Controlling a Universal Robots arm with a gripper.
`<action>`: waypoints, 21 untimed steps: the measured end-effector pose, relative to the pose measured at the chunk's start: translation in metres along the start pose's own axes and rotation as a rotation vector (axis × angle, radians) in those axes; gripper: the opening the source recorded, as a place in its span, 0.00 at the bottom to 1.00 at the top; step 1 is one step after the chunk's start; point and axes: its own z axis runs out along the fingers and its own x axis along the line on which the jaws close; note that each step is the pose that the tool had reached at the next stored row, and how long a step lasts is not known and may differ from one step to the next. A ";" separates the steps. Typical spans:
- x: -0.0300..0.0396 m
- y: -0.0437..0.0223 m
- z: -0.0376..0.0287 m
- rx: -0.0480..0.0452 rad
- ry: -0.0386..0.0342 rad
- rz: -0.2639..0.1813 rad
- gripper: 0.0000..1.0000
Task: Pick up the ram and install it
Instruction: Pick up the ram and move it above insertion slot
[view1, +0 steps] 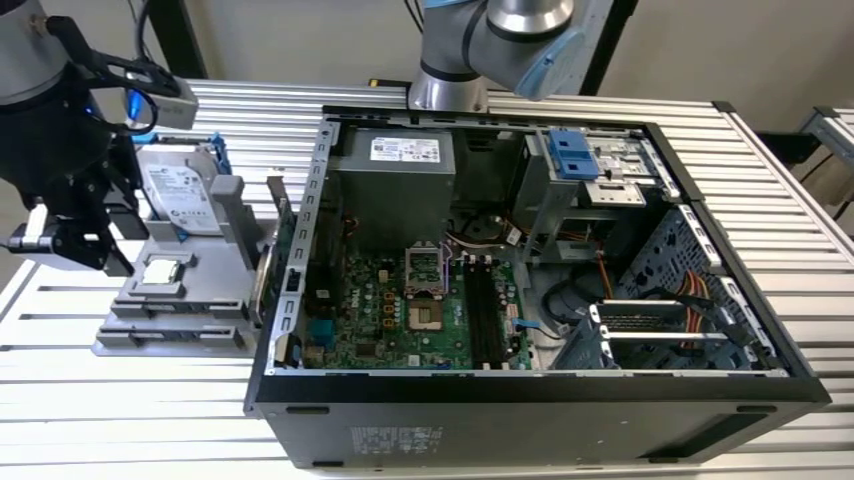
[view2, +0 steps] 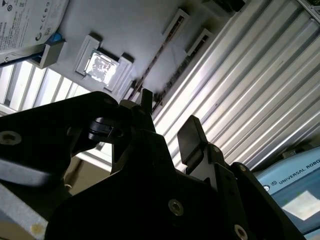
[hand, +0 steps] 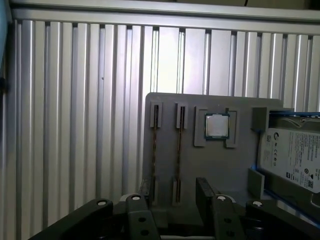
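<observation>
Approach step: the gripper hangs open and empty above the ram. Grasping calls for straddling its thin edge squarely

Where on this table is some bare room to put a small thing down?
The table is bare on the camera's side of the gray holder, at the exterior view's left of the computer case. The holder is crowded: hard drive, processor, ram.
</observation>
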 end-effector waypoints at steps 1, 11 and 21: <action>0.0000 0.0000 0.0005 0.0001 0.0000 0.000 1.00; 0.0002 -0.0001 0.0051 0.0000 0.0001 0.000 1.00; 0.0003 -0.0002 0.0094 0.0000 0.0006 0.000 1.00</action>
